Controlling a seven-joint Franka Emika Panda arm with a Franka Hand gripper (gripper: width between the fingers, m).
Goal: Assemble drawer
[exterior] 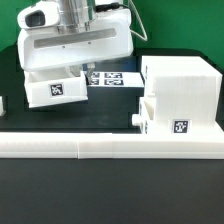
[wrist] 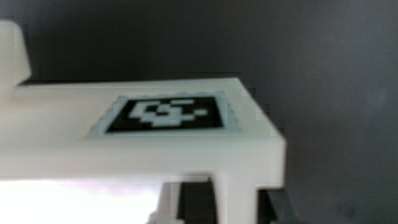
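My gripper [exterior: 72,66] hangs over the left side of the table, its jaws closed on a wall of a white drawer tray [exterior: 55,86] with a square tag on its face. In the wrist view the gripper [wrist: 237,202] pinches a white wall of this tray [wrist: 107,150], with a dark finger [wrist: 196,200] on each side of it and the tag [wrist: 166,113] on the face beyond. The large white drawer casing [exterior: 182,80] stands on the exterior view's right. A second tagged tray [exterior: 168,122] with a small knob [exterior: 137,118] sits at the casing's left side.
The long low white border wall [exterior: 100,146] runs across the front of the table. The marker board [exterior: 112,77] lies flat between the held tray and the casing. A small white piece [exterior: 2,102] shows at the exterior view's left edge.
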